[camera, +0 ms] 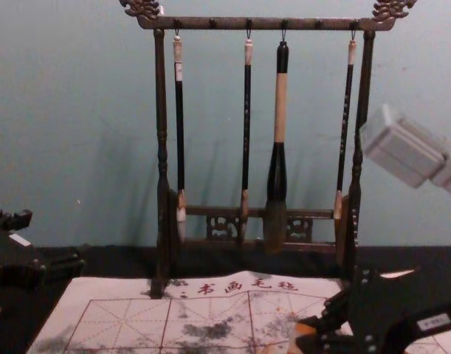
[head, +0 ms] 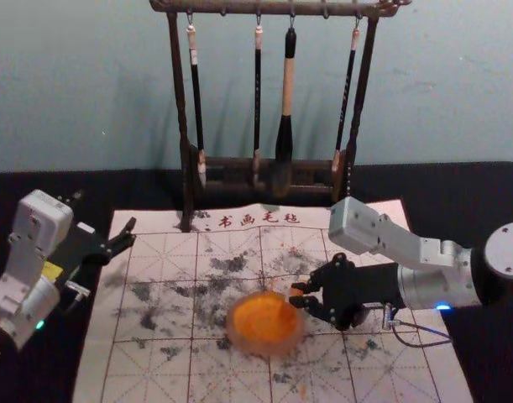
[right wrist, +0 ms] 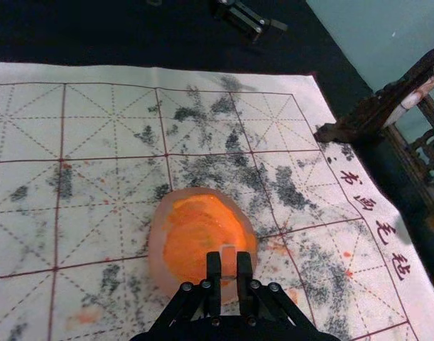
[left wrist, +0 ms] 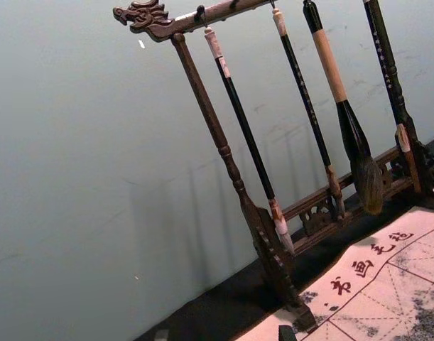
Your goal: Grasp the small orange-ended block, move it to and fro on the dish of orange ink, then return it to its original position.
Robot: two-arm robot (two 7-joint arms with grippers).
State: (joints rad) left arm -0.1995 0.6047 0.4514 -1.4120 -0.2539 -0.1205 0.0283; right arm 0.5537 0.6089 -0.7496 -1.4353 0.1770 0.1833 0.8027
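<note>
On the gridded writing sheet (head: 155, 369), nearest, sits one round dish (right wrist: 160, 245) of orange ink; at its right side in the head view, the right gripper (head: 298, 294) grips one small block (right wrist: 229, 263) between its two fingers. Farther off to the left, the left gripper (head: 105, 213) hangs wide open and idle. Four printed characters (head: 259, 220) line the sheet's far edge; behind them, four brushes (camera: 280, 110) hang from one dark wooden rack (camera: 161, 110)

dish (head: 258, 322) on mat (head: 159, 369) | rack (head: 179, 92) bhnd dish | brushes (head: 287, 88) on rack
</note>
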